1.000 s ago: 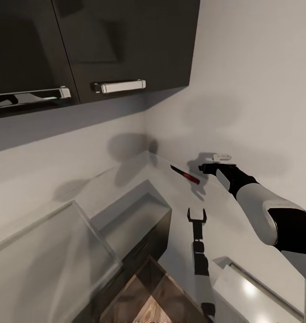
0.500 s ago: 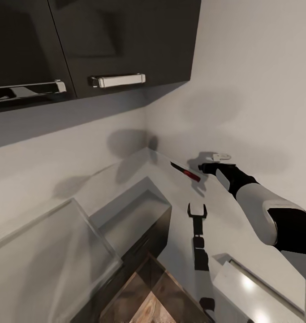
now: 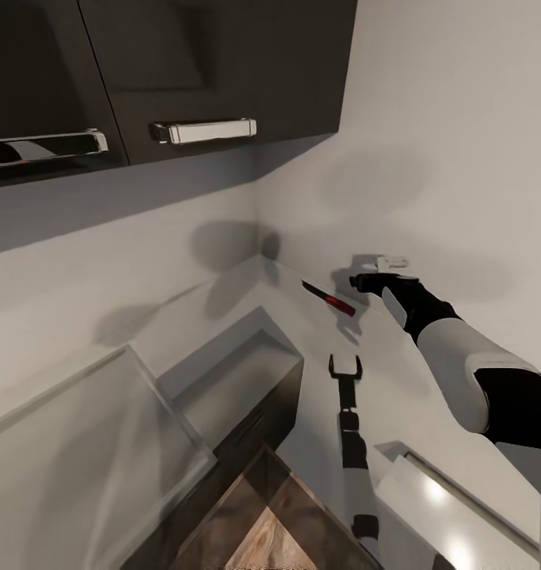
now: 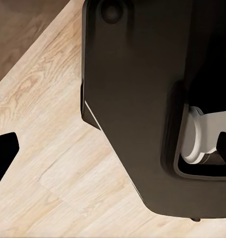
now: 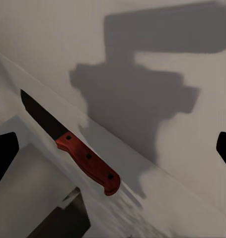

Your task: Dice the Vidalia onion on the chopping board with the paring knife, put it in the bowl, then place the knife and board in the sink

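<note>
We are viewing a grey countertop (image 3: 246,297) under dark cabinets (image 3: 222,71). The knife (image 3: 328,298) is lying just beside the right gripper (image 3: 356,282), jaws spread, empty. The left gripper (image 3: 344,366) is hanging open, holding nothing.

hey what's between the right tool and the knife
Nothing: in the right wrist view, only bare countertop separates the open right tool from the knife.

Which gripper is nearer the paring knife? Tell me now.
Right. The right gripper hovers just beside the paring knife handle on the countertop; the left gripper hangs farther off, open, nearer the robot.
</note>
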You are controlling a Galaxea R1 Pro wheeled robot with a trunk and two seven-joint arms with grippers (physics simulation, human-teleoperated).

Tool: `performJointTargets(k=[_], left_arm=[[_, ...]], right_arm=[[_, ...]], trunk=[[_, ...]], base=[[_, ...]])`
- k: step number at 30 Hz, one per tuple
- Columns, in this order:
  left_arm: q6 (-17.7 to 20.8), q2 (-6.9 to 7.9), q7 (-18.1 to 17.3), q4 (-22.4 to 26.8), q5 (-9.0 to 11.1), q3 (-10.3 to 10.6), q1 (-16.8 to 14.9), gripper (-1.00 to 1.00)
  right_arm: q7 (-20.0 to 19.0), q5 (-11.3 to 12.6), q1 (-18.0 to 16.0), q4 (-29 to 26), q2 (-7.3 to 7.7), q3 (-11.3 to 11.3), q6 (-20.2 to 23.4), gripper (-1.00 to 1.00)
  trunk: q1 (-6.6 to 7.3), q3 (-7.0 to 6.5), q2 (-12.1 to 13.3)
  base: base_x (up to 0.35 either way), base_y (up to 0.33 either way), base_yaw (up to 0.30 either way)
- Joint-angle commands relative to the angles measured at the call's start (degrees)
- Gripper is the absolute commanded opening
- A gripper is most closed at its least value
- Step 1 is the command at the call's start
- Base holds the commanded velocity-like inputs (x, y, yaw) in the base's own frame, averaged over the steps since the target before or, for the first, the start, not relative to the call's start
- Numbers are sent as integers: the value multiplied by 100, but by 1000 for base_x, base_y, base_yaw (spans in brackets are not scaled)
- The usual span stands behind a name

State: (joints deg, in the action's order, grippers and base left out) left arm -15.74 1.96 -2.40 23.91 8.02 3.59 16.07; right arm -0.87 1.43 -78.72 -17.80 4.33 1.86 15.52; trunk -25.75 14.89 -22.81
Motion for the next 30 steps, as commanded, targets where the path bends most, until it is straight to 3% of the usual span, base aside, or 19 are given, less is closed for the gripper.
performJointTargets(k=[1,30], left_arm=[[-8,6,-6,8,59,37,2,100],[-8,6,-6,7,59,37,2,100]], right_arm=[[-9,14,-3,-14,-2,18,34,100],[-10,25,-3,-267,-11,26,81,100]], trunk=[[-3,19,-11],[-3,144,-11]], base=[[0,0,0],[0,0,0]])
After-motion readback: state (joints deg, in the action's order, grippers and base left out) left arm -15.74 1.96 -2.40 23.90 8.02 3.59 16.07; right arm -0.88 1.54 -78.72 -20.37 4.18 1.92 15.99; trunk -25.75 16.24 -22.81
